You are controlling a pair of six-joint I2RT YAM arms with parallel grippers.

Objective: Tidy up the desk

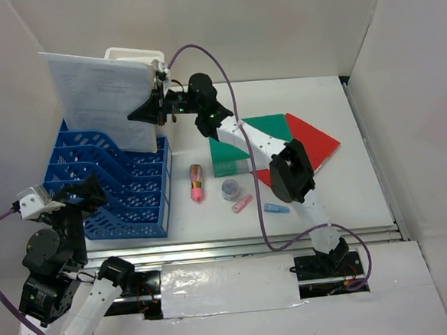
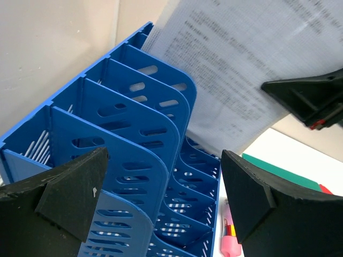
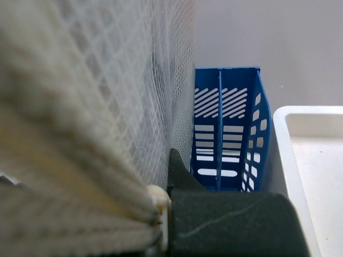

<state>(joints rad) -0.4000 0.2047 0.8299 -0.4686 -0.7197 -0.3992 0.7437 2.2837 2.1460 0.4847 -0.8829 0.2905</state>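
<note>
Paper sheaf (image 1: 100, 99) pinched in right tool (image 1: 158, 111), mesh weave only in wrist view, left tool (image 2: 163, 179) wide, empty.

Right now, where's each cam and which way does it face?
Top external: above and behind the arm bases, looking down on the desk; both arms show, left gripper open by the blue file rack, right gripper shut on the document pouch.
Left wrist: low at the rack's near end, facing across its slots to the pouch; own fingers frame it.
Right wrist: against the pouch, looking down at the rack's far slots and a white box; own finger shows.
Shared: all three see rack and pouch.
</note>
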